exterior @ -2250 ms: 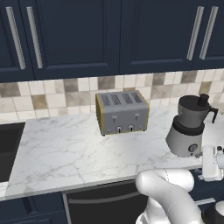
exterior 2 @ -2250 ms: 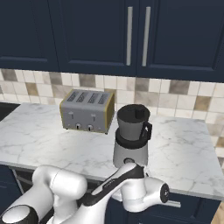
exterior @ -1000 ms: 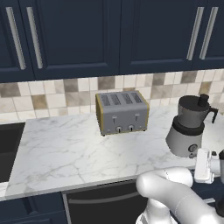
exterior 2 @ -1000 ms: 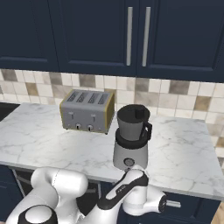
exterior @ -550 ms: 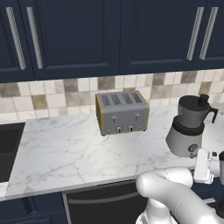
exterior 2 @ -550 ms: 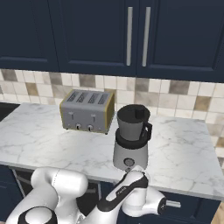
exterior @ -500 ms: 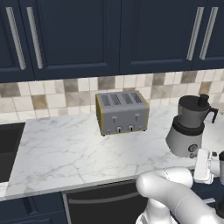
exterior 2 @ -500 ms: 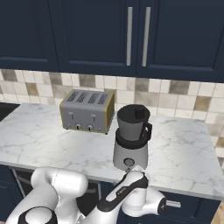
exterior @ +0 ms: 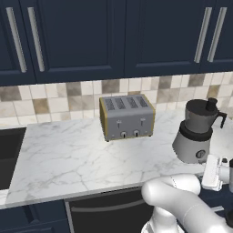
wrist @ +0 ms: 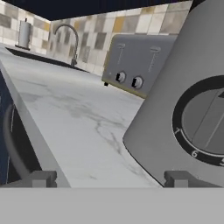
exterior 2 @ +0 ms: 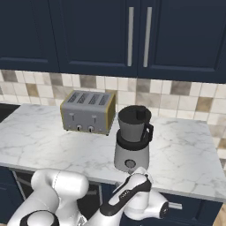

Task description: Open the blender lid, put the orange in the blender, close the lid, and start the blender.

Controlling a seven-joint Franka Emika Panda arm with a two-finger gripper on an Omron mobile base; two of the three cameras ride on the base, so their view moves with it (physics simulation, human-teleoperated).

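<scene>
The blender (exterior: 198,133) stands at the right of the marble counter, a silver-grey base under a dark jar with a black side handle. The black blender lid (exterior: 200,103) sits on top of the jar. From the other side the blender (exterior 2: 132,139) is near the counter's front edge, lid (exterior 2: 132,110) in place. My gripper (wrist: 111,179) is open and empty, low at the counter's edge. It faces the blender base (wrist: 175,109) and its round front knob (wrist: 205,124) from very close. My wrist (exterior: 214,173) hangs just in front of the base. The orange is out of view.
A four-slot silver toaster (exterior: 127,117) stands mid-counter against the tiled wall, also behind the blender (wrist: 140,61). A faucet (wrist: 68,39) and a sink (exterior: 7,154) lie far left. Dark upper cabinets (exterior 2: 132,35) hang overhead. Bare marble (exterior: 68,154) stretches left of the blender.
Two seconds ago the hand was a little higher. It has sunk to counter-edge height in front of the blender base. Over the last half second hardly anything moved.
</scene>
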